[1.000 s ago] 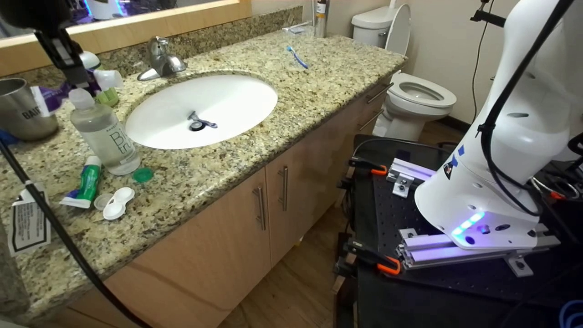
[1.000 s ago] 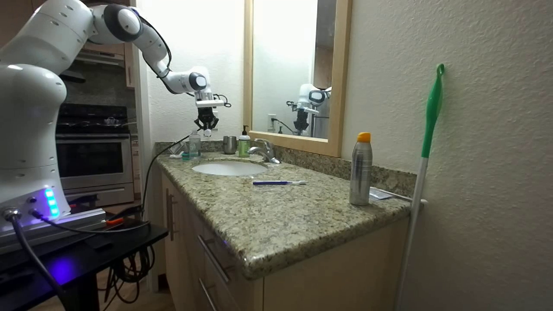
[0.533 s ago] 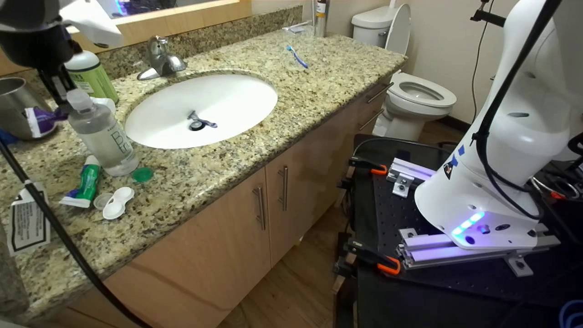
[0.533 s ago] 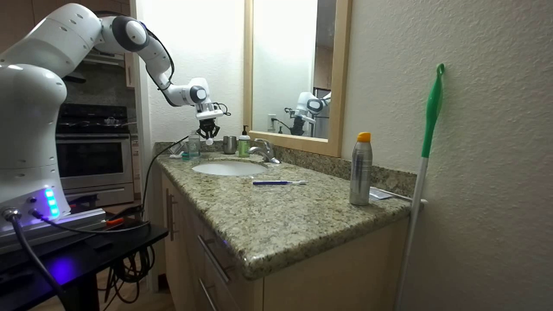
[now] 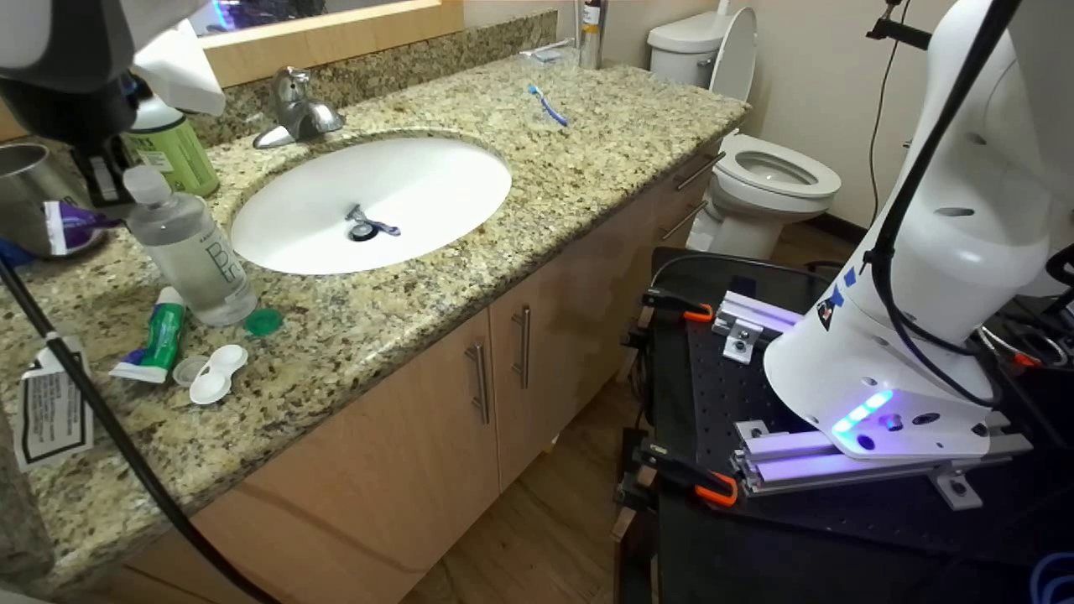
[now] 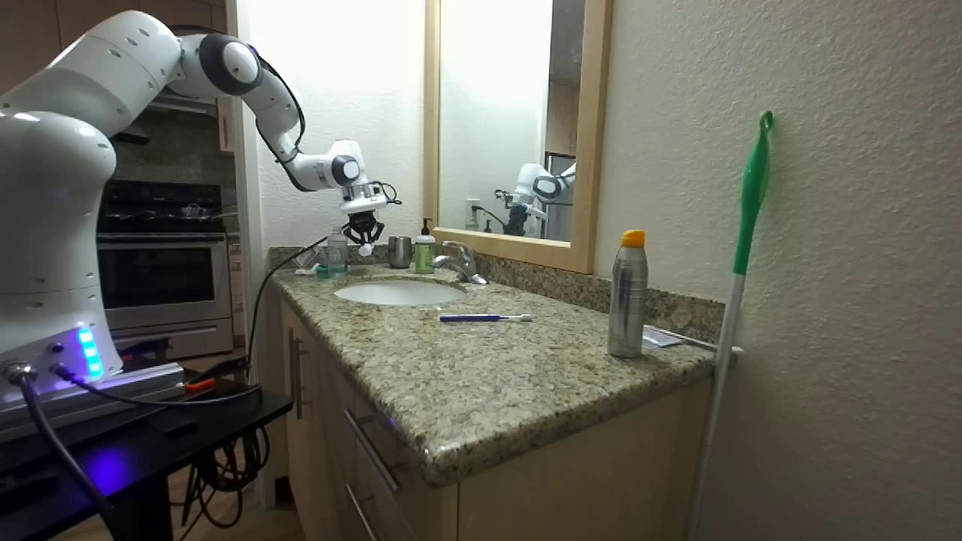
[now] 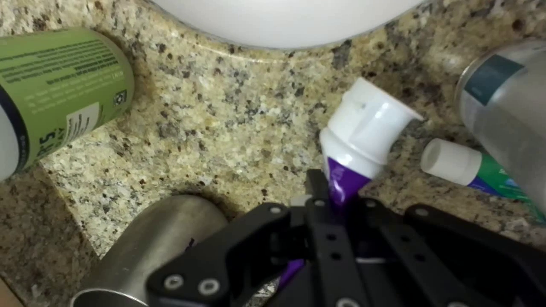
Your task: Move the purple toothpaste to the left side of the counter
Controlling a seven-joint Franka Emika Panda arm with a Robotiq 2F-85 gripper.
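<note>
My gripper [image 7: 340, 197] is shut on the purple toothpaste [image 7: 343, 181], gripping it below its white cap [image 7: 369, 121]. In an exterior view the tube's pale crimped end [image 5: 57, 228] sticks out from the gripper [image 5: 107, 186], beside the metal cup; its cap end is hidden behind the clear bottle. In an exterior view the gripper [image 6: 363, 234] points down, with the white cap [image 6: 366, 249] showing below it. The tube appears held a little above the counter [image 6: 481, 368], at the counter's end away from the toilet.
Close around the gripper stand a clear bottle [image 5: 197, 260], a green bottle [image 5: 178, 151] and a metal cup [image 5: 33, 189]. A green tube [image 5: 164, 335] and a white lens case [image 5: 218, 375] lie nearby. The sink [image 5: 419, 184] holds a razor. A toothbrush [image 6: 485, 318] lies beyond it.
My gripper has come down towards the counter with the purple toothpaste in it, mostly in the first half second. The tube's cap has passed from view behind the clear bottle.
</note>
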